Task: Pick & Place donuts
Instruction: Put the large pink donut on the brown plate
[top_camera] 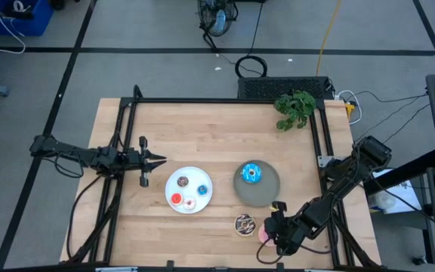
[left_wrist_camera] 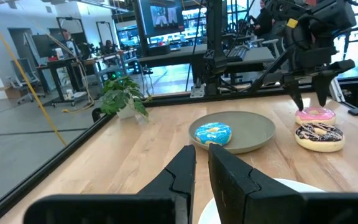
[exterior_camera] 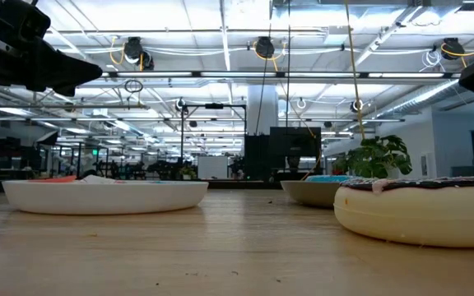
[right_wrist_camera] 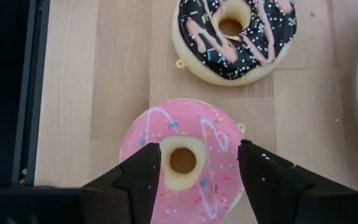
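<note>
The pink donut [right_wrist_camera: 191, 158] lies flat on the table near its near edge, beside the brown sprinkled donut [right_wrist_camera: 232, 34]. My right gripper [right_wrist_camera: 194, 180] hangs open just above the pink donut, pointing down, one finger over each side of the ring; in the left wrist view its fingertips [left_wrist_camera: 297, 99] stand clear of the pink donut [left_wrist_camera: 316, 115]. The large blue donut [top_camera: 251, 174] rests on the grey plate [top_camera: 266, 195]. Several mini donuts [top_camera: 189, 193] lie on the white plate [top_camera: 174, 183]. My left gripper [top_camera: 155, 159] waits shut near the left side, level above the table.
A potted plant [top_camera: 294, 107] stands at the far right corner. A black frame rail [right_wrist_camera: 30, 93] runs along the table's near edge close to the pink donut. Bare wood lies between the plates and the far edge. The brown donut [exterior_camera: 422, 212] fills the low view's right.
</note>
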Available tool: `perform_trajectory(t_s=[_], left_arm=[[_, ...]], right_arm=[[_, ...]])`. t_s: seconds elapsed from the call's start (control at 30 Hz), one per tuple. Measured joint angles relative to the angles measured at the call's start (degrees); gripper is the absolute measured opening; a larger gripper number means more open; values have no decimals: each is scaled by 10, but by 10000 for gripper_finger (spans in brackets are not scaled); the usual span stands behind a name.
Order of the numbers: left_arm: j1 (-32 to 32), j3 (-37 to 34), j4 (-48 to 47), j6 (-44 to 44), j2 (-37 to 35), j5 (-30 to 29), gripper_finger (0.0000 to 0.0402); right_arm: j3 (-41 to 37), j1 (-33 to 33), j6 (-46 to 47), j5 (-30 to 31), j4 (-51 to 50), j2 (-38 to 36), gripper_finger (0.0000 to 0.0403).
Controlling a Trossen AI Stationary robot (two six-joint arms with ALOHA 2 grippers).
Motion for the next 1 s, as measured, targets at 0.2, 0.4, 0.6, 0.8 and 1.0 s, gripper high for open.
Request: perform_trajectory(t_s=[0.2, 0.4, 0.6, 0.8, 1.0], left_arm=[[0, 0, -1, 0, 0, 0, 51], [0, 0, -1, 0, 0, 0, 51], [0, 0, -1, 0, 0, 0, 51], [0, 0, -1, 0, 0, 0, 51], [0, 0, -1, 0, 0, 0, 51]], right_arm=[[0, 0, 0, 2, -21, 0, 210], [0, -2, -14, 3, -24, 26, 210], [1, -5, -14, 0, -22, 64, 210], [3, -9, -15, -28, -21, 87, 209], [1, -17, -15, -39, -21, 70, 146]])
